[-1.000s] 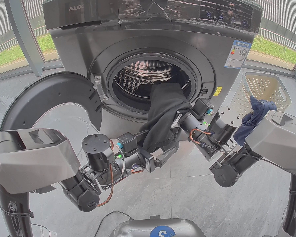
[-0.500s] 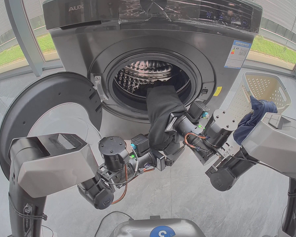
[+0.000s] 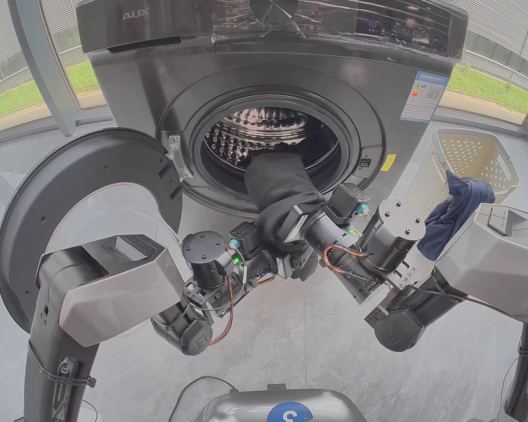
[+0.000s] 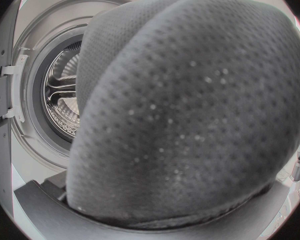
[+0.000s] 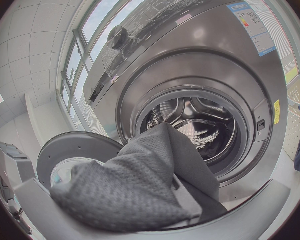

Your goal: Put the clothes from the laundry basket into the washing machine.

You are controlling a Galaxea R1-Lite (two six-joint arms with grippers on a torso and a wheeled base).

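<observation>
Head view puts the black garment (image 3: 278,191) half in and half out of the washing machine (image 3: 264,71). Its upper end lies over the lower lip of the drum opening (image 3: 264,142), and the rest is bunched just outside and below that lip. There it drapes over my left gripper (image 3: 296,260) and right gripper (image 3: 287,225), which sit close together under it. The cloth hides both, so I cannot tell whether either gripper is spread or pinching the fabric. In the left wrist view the garment's mesh sits right against the lens, so I judge I am nearly blind on that side. My main worry is weight: most of the cloth hangs outside, so a loose hold could let it slide off the lip onto the floor (image 3: 311,335). The mesh could also snag on a gripper and come back out when I withdraw. With the arms this near each other, a push deeper risks them bumping, or the right one clipping the rim. The open door (image 3: 88,183) stands off to the left. A navy garment (image 3: 454,209) waits, hanging over the laundry basket (image 3: 475,153).
</observation>
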